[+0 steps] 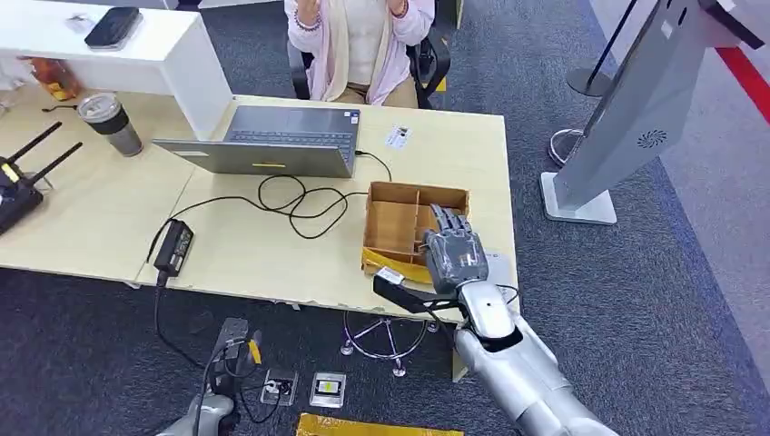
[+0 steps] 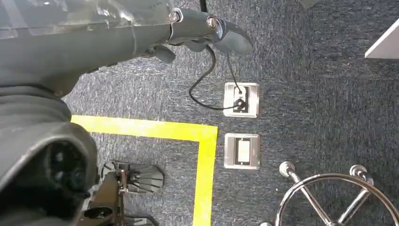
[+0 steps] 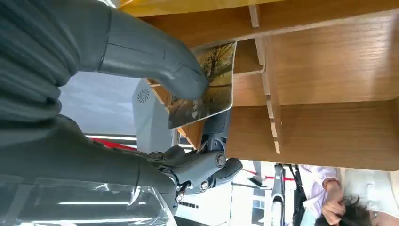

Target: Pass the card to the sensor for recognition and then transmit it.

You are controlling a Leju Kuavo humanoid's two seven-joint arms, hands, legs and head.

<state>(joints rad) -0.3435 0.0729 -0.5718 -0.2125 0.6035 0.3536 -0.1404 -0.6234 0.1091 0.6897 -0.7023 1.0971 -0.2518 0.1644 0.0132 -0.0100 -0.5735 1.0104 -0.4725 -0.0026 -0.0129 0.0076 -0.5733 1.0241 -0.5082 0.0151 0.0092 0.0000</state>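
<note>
My right hand [image 1: 451, 250] reaches into the right side of an open wooden box [image 1: 392, 227] with dividers, at the table's near right edge. The right wrist view shows its thumb [image 3: 155, 54] pressing a card [image 3: 219, 77], printed with a landscape picture, against the fingers [image 3: 207, 167] behind it, just above the box's compartments [image 3: 329, 89]. A tall grey kiosk with a slanted panel and a round sensor mark [image 1: 651, 139] stands on the floor to the right of the table. My left hand [image 1: 229, 352] hangs low beside the table, its fingers [image 2: 207, 26] loosely extended over the carpet and holding nothing.
A laptop [image 1: 272, 141], looping black cables and a power brick [image 1: 174, 245] lie mid-table. A small card [image 1: 397, 136] lies near the far edge, where a person [image 1: 359, 45] sits. Cup [image 1: 113, 123] and router [image 1: 18, 191] stand left. Floor sockets [image 2: 241, 99], yellow tape [image 2: 202, 155] and a stool base [image 2: 329, 197] are below.
</note>
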